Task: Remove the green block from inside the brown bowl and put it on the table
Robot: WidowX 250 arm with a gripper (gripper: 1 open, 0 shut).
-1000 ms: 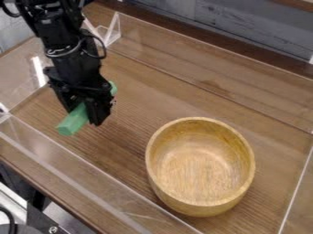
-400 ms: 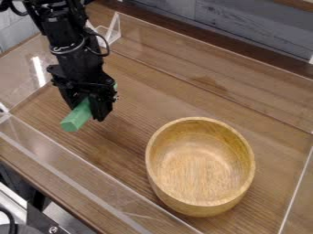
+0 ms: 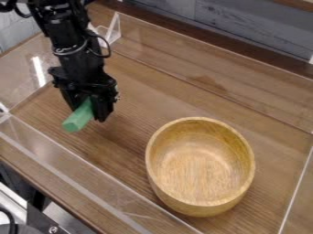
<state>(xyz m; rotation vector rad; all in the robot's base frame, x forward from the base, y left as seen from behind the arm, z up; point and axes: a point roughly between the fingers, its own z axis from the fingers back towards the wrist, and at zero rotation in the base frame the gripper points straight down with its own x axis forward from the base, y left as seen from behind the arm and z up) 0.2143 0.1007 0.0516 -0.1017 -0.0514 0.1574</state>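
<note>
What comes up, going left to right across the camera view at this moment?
The green block in the black gripper, then the brown bowl. The gripper overlaps the block, so those two are named together.

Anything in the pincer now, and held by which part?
Yes, the green block; the pincer has it toward one end, the other end sticking out.
</note>
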